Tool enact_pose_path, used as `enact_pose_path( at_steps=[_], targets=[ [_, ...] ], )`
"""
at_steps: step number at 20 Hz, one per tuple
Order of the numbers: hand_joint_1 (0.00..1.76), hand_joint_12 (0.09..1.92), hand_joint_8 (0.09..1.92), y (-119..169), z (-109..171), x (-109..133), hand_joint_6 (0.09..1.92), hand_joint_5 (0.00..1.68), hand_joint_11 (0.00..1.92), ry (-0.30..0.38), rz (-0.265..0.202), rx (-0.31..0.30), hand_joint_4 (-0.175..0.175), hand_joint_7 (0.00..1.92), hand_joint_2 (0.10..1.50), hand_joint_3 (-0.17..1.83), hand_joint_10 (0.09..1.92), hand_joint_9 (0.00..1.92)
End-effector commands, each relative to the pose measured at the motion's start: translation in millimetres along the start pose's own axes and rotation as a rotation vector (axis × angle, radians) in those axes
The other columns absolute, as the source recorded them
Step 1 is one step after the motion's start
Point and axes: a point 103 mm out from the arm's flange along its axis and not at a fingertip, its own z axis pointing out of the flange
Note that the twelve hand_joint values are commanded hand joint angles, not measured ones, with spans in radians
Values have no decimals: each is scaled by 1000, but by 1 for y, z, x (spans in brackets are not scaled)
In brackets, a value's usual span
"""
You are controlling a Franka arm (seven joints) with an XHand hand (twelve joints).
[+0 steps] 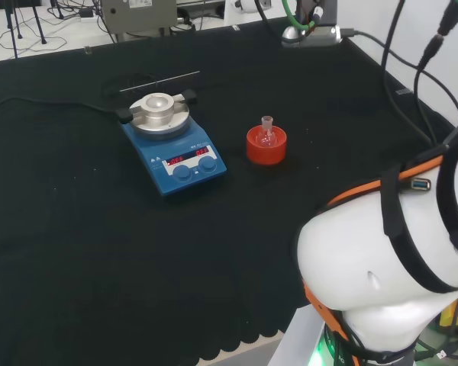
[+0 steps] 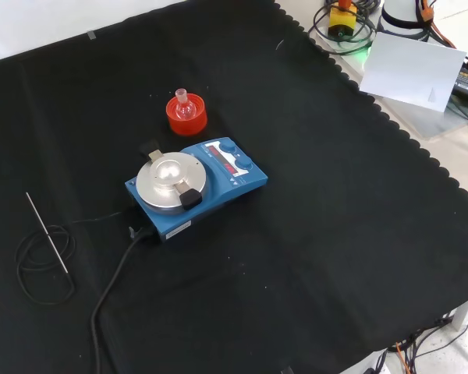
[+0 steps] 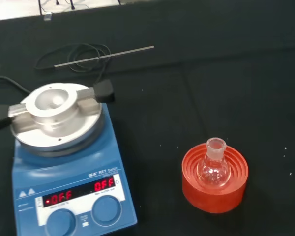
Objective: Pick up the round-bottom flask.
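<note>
Upright on its red stand (image 1: 266, 147), the round-bottom flask (image 1: 267, 131) has its neck pointing straight up, just right of the blue hotplate (image 1: 175, 145) in the head view. Whether the hand is open I cannot tell; the wrist view looks down on the flask from well above, so the reach is likely downward.

Clear glossy glass round-bottom flask (image 3: 214, 167); red ribbed matt plastic stand (image 3: 215, 179); brushed metal block (image 3: 56, 110) on blue glossy hotplate (image 3: 71, 194); black matt cloth (image 3: 226, 73).
</note>
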Motion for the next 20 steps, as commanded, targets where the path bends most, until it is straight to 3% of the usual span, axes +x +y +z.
enact_pose_path(
  at_steps=[1, 4, 10, 16, 20],
  targets=[
    [76, 827, 345, 47, 39, -30, 87, 223, 0, 55, 43, 0, -5, 67, 1317, 231, 571, 90],
    [155, 852, 360, 56, 61, -37, 87, 235, 0, 92, 48, -13, -10, 80, 1296, 210, 580, 106],
    [486, 1036, 451, 67, 115, -46, 87, 319, 0, 163, 55, -38, -32, 172, 1143, 165, 639, 240],
    [641, 1137, 560, 77, 167, -54, 87, 394, 0, 233, 71, -7, -43, 193, 899, 459, 660, 318],
    [710, 1180, 593, 79, 201, -56, 87, 439, 0, 259, 80, 18, -50, 237, 805, 549, 671, 353]
  ],
)
